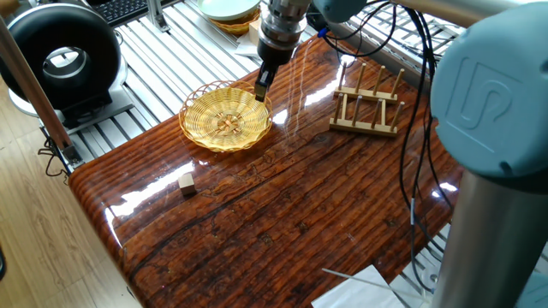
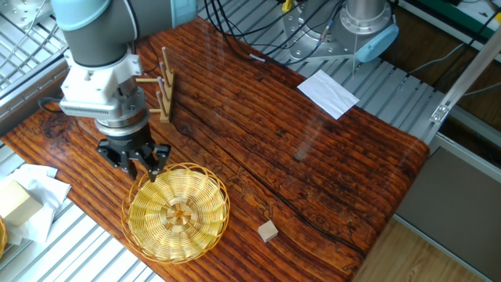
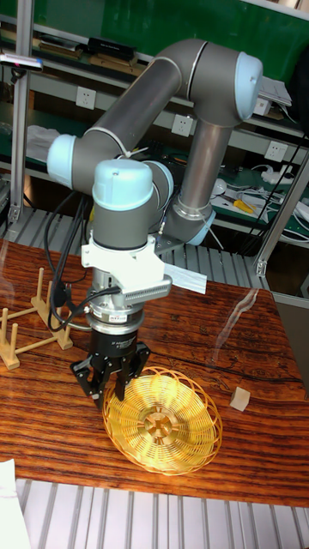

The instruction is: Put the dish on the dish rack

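The dish (image 1: 225,117) is a golden woven basket-plate lying flat on the dark wood table, also seen as the dish (image 2: 178,211) and the dish (image 3: 163,420). My gripper (image 1: 260,87) points down at its rim on the rack side, just above the weave. In the other fixed view the gripper (image 2: 143,167) hovers at the dish's upper left edge. In the tall view the gripper (image 3: 113,393) shows a narrow gap between its fingers with nothing held. The dish rack (image 1: 368,107) of light wood pegs stands apart, also visible as the dish rack (image 2: 160,86).
A small wooden block (image 1: 187,183) lies near the table's front corner. A pale bowl in a darker basket (image 1: 229,10) and a black round device (image 1: 64,56) sit off the table. White paper (image 2: 328,91) lies on the far side. Cables (image 1: 419,128) hang beside the rack.
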### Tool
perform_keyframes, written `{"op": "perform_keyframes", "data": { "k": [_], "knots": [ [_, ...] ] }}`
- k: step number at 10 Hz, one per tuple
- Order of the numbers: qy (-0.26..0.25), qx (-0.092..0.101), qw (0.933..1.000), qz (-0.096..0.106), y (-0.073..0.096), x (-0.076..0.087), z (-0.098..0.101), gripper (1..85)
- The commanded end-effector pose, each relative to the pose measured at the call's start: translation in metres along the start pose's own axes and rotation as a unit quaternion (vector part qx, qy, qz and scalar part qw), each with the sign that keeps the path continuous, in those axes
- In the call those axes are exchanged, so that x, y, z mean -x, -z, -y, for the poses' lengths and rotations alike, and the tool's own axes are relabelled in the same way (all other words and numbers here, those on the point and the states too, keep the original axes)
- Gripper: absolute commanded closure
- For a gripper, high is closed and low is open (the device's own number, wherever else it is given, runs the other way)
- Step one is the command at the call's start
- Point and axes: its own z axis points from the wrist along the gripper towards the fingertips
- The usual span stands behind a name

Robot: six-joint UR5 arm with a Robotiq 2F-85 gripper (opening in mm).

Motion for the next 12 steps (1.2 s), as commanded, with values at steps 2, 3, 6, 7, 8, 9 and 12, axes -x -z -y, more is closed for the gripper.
{"op": "perform_keyframes", "data": {
  "k": [2,3,6,7,8,9,12],
  "knots": [
    [-0.004,0.008,0.9999,0.008,-0.004,0.005,0.005,46.0],
    [-0.003,0.009,0.9999,0.011,-0.005,0.006,0.005,46.0],
    [-0.005,0.014,0.9998,0.012,-0.007,0.007,0.004,46.0],
    [-0.008,0.017,0.9997,0.014,-0.008,0.009,0.002,46.7],
    [-0.012,0.021,0.9996,0.016,-0.008,0.009,0.001,48.3],
    [-0.012,0.019,0.9996,0.016,-0.009,0.010,0.002,50.0],
    [-0.019,-0.003,0.9998,0.002,-0.008,0.003,0.014,84.7]
  ]
}}
